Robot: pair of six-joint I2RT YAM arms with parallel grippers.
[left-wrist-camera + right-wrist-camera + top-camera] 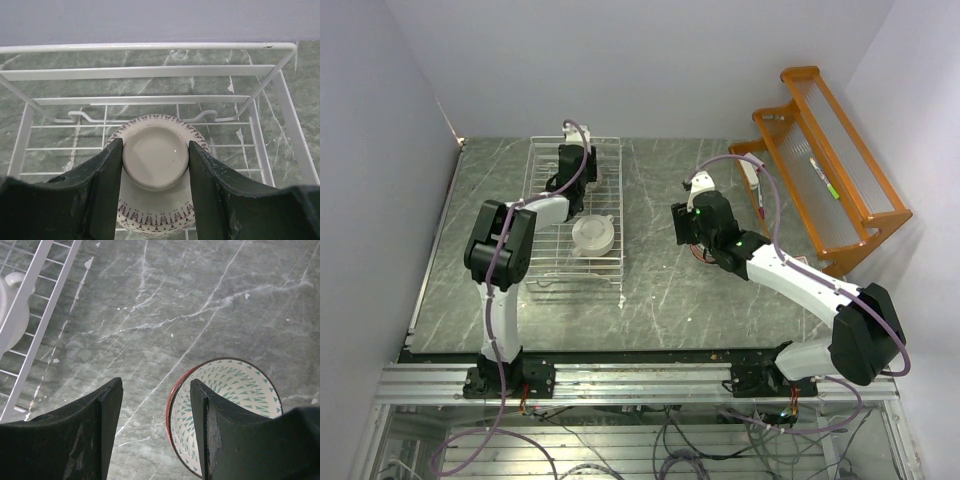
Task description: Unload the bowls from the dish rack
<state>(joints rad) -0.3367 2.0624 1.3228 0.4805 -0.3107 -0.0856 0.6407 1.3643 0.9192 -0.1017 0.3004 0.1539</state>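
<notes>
**Upside-down bowl held by its little foot**

The white round ceramic bowl with purple marks on its side (155, 160) lies upside down in the white wire dish rack (150, 74), near the rack's far end. The left hand (155, 146) pinches the round foot on the bowl's bottom, one finger on each side.

I think this bowl is hard, smooth and a bit heavy. It will not bend, but it could crack if it falls. The foot is a small, slippery place to hold, so a slow, straight lift looks safest. The rim could catch on the wires.

A cream bowl with a small handle (593, 235) also sits in the rack.

Out on the grey marble surface (150, 315) stands a red round bowl with green triangles inside (235, 390). The right hand (156, 385) is spread over its rim and pinches nothing.
</notes>
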